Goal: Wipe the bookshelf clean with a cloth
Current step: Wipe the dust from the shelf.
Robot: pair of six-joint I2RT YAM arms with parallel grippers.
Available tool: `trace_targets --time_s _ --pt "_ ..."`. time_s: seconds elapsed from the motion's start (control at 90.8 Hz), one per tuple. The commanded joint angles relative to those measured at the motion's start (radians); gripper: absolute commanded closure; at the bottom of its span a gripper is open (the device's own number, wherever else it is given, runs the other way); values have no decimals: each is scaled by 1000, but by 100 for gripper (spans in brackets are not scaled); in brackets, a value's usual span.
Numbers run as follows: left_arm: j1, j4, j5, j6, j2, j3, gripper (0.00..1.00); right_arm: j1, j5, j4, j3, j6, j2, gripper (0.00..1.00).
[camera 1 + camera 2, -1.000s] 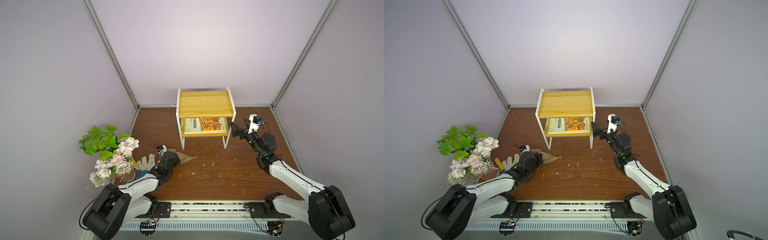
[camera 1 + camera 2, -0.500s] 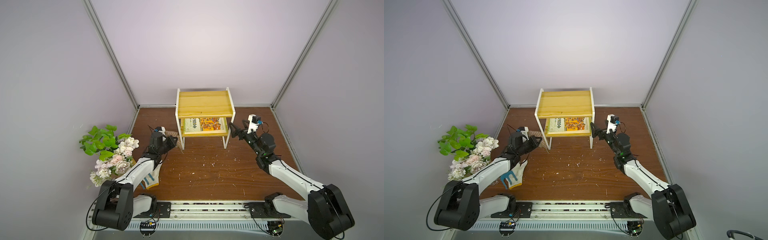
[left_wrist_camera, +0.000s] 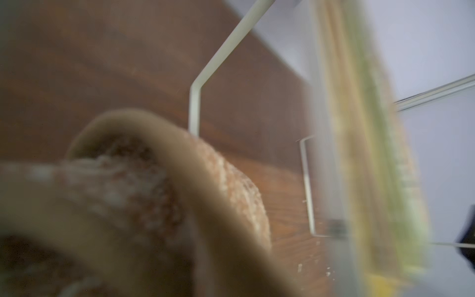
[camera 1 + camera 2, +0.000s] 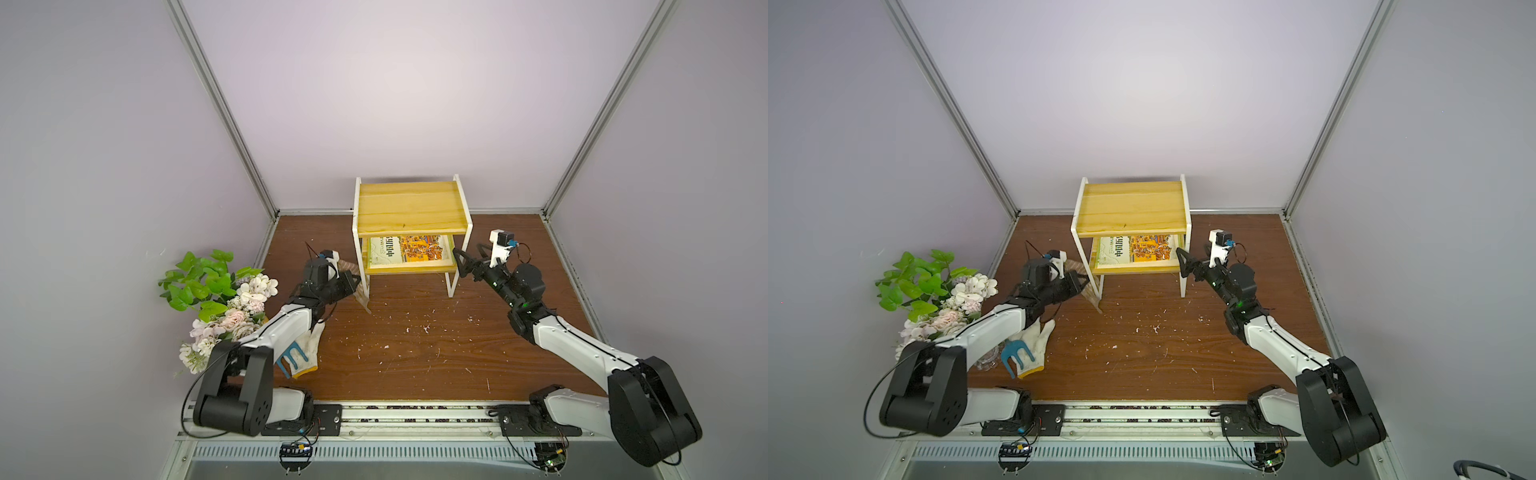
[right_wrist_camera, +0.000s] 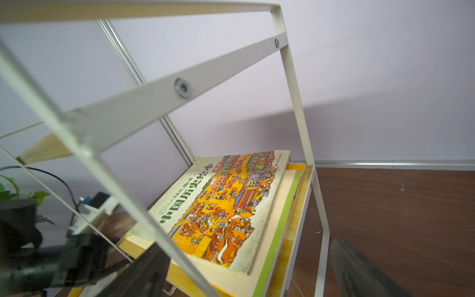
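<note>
The bookshelf [image 4: 411,208] [image 4: 1131,205], yellow boards in a thin white frame, stands at the back middle in both top views. My left gripper [image 4: 353,281] [image 4: 1083,283] is shut on the tan-brown cloth [image 4: 362,297] [image 4: 1091,296], which hangs beside the shelf's front left leg. In the left wrist view the blurred cloth [image 3: 180,192] covers the jaws, with a white frame leg [image 3: 194,108] just beyond. My right gripper [image 4: 459,264] [image 4: 1182,264] [image 5: 252,277] stands open at the lower tier's right end, beside the front right leg, holding nothing.
A picture book [image 4: 411,249] [image 5: 226,205] lies on the lower tier. A flower bouquet [image 4: 220,299] stands at the left. A white glove [image 4: 307,353] and a blue hand fork [image 4: 291,358] lie under my left arm. Pale crumbs [image 4: 415,328] dot the brown table [image 4: 415,374].
My left arm has lifted the cloth off the table near the glove and swung it forward to the shelf's front left leg. The right arm has barely moved.
</note>
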State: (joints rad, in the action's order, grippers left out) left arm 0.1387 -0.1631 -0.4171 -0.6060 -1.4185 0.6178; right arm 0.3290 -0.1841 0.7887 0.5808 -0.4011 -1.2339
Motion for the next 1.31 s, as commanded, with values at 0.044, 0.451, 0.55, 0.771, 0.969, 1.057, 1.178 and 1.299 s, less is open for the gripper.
trace_targets --time_s 0.044,0.451,0.55,0.771,0.969,1.057,1.178,1.299 --pt "4 -34 27 17 -114 22 100 1 -29 4 21 13 25 1" --pt "9 -82 -4 103 -319 295 100 2 -90 14 54 17 -11 1" --pt "22 -153 35 95 -265 223 100 3 -75 33 -20 8 40 1" --pt "-71 15 55 151 -462 516 100 2 -51 -79 -52 64 163 1" --pt "-73 -117 -30 96 -413 592 100 4 -9 -68 -77 68 208 1" --pt "-70 -95 -50 88 -391 628 100 4 -10 -53 -87 59 218 1" --pt "-44 -247 15 8 -391 499 100 4 -2 -36 -91 60 203 1" --pt "-46 -250 58 -19 -521 441 100 5 -12 -18 -94 42 176 1"
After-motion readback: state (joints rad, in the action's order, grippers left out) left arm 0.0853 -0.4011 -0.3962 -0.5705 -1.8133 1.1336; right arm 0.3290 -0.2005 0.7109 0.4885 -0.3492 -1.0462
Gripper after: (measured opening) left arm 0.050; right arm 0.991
